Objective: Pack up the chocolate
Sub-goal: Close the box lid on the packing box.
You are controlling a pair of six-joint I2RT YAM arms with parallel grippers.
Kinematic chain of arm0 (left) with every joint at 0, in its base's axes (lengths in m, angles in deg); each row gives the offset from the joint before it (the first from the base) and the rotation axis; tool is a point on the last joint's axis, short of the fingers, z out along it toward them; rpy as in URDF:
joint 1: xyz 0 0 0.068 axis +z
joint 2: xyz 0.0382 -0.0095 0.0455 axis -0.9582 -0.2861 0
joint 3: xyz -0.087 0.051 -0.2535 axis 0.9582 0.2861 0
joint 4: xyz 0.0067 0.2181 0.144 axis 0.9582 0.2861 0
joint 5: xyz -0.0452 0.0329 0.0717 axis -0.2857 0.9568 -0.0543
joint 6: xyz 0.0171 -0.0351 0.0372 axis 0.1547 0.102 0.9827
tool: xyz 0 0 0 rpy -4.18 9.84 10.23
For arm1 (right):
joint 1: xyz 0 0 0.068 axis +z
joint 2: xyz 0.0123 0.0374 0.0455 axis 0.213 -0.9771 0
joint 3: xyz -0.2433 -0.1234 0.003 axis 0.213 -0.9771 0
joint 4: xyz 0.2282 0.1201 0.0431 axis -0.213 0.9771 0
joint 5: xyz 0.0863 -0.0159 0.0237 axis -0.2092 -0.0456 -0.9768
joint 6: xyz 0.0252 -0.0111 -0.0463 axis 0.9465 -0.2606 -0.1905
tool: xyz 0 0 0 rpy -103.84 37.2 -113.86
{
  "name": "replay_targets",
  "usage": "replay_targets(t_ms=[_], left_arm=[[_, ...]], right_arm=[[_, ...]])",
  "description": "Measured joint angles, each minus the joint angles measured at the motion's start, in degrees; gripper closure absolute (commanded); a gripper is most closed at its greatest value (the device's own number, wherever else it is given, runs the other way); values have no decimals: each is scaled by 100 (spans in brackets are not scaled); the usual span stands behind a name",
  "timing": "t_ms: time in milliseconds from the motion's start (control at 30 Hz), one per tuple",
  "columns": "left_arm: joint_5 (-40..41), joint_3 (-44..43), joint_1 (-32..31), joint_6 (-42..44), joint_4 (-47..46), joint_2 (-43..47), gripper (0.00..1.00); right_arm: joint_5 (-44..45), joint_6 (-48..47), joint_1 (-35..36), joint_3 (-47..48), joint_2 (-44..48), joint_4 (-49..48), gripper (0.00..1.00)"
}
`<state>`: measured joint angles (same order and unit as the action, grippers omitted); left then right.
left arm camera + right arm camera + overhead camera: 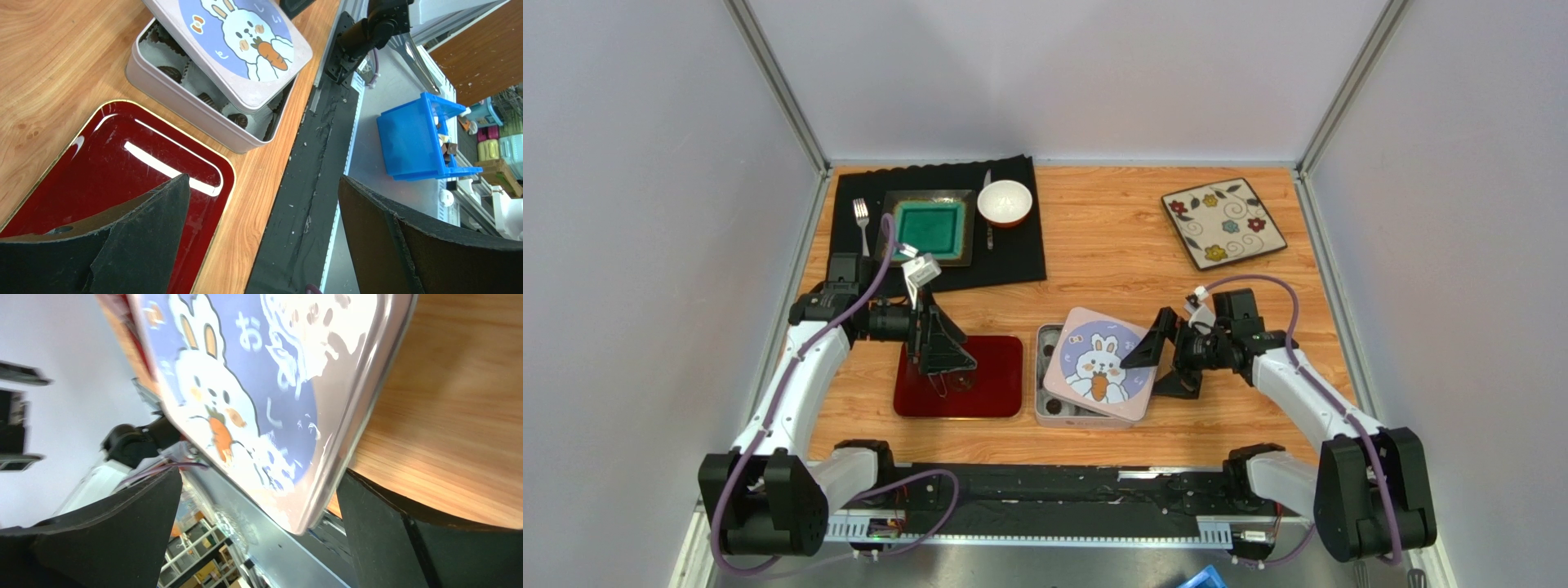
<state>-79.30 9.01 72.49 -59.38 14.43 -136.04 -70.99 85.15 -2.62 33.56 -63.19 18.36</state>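
The chocolate sits in the tin just beyond the right fingers, which gape wide and grip nothing, at the edge of the skewed rabbit lid, probably to nudge it shut, while the left fingers, open and empty, wait over the red tray.

We count one tin, one bunny lid, one red tray, one black mat, one green plate, one floral plate, one white bowl, one fork, and at least four chocolates showing under the lid.
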Motion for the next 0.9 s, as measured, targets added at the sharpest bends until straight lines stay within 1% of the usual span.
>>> replay_targets(t_ms=[167,367,467,667,700,733,767,800,833,867,900], left_arm=[[-131,-81,0,-9,17,0,1],[-227,-81,0,-9,20,0,1],[-245,-81,0,-9,20,0,1],[-249,-83,0,-4,55,2,1],[-249,-85,0,-4,72,2,1],[-249,-94,0,2,94,2,1],[-251,-107,0,9,116,2,1],[-254,-122,0,17,140,4,1],[-254,-138,0,28,160,4,1],[-258,-151,0,59,179,7,1],[-260,-164,0,96,216,7,1]], right_arm=[[599,-459,0,96,-229,848,1],[1023,-601,50,155,-238,1270,0],[1255,-625,79,380,-203,1497,0],[1858,-702,85,1139,59,1843,1],[2026,-710,85,1252,79,1891,6],[2218,-719,74,1370,111,1961,29],[2409,-723,57,1460,153,2006,38],[2608,-743,35,1534,205,2035,53],[2804,-721,-9,1611,267,2074,82],[2997,-706,-57,1674,317,2090,80],[3158,-713,-94,1725,339,2096,73]])
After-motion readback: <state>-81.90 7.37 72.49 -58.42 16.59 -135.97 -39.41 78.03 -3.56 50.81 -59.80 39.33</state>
